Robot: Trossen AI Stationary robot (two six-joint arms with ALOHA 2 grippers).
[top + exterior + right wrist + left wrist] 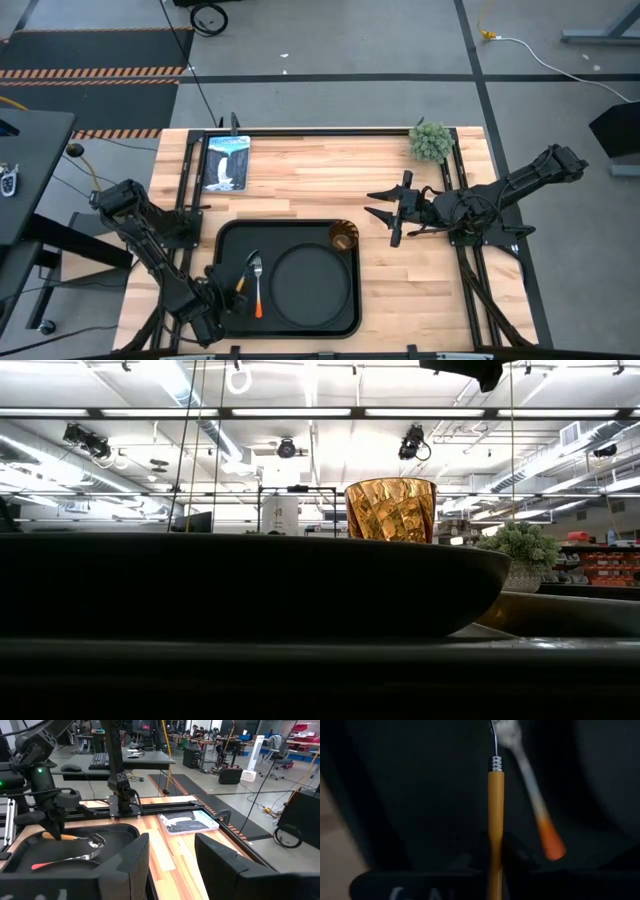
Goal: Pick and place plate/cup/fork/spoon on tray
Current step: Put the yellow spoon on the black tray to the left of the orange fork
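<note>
Pale wooden table (420, 290) standing on a grey concrete floor with hazard-striped mats; the low view looks into a hall with ceiling strip lights and ducts.

High view: the black tray (228, 240) lies at the near middle of the table. On it rest the round black plate (310, 285), the amber cup (343, 236) at the tray's far right corner beside the plate, and the fork (257, 282) just left of the plate. A small green plant (432, 141) and a picture book (225, 162) sit along the far edge.

Left gripper (236, 288): over the tray's left part, its fingers closed on the yellow-orange handle of the spoon (495, 827). The left wrist view shows this handle held upright between the fingers, with the fork (532, 795) lying blurred beyond it on the tray floor. The high and right wrist views show the spoon's bowl (95, 840) hanging low above the tray, near the fork (65, 860).

Right gripper (385, 203): off the tray, above bare table to its right, fingers (132, 865) spread apart and empty.

Low view: the plate rim (250, 585) fills the foreground and hides both utensils; only the cup (390, 509) and plant (520, 550) rise above it.
</note>
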